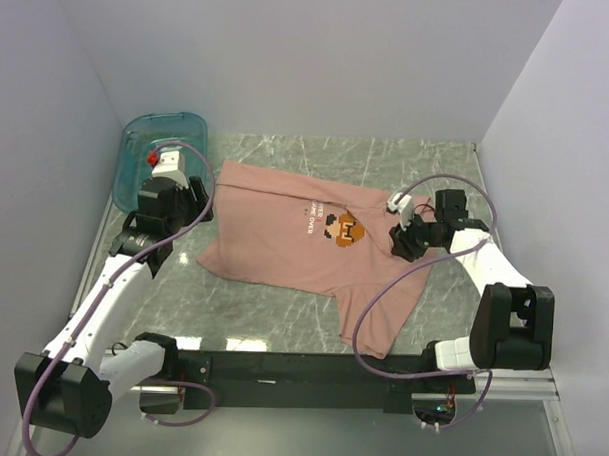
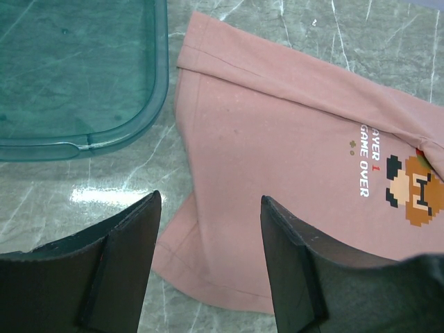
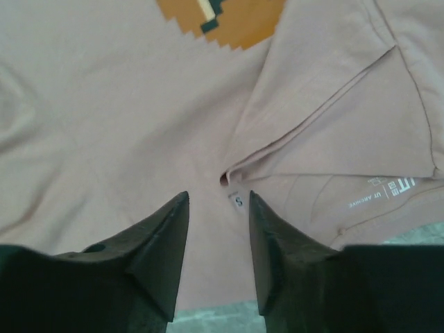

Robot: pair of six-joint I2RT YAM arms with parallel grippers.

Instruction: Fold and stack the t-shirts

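The dusty-pink t-shirt (image 1: pixel 294 238) lies spread on the grey marble table, partly folded, with its pixel-art print (image 1: pixel 347 230) and white text facing up. My left gripper (image 1: pixel 188 206) is open above the shirt's left edge; in the left wrist view the shirt's hem corner (image 2: pixel 208 267) lies between its fingers (image 2: pixel 128 257). My right gripper (image 1: pixel 402 241) is open and low over the shirt's right side, near the collar. In the right wrist view the collar fold and size tag (image 3: pixel 238 201) sit just ahead of the open fingers (image 3: pixel 163 243).
A translucent teal plastic bin (image 1: pixel 147 147) lies at the back left, clear of the left arm; it also shows in the left wrist view (image 2: pixel 76 69). White walls close three sides. A purple cable loops over the shirt's lower right sleeve (image 1: pixel 376 316).
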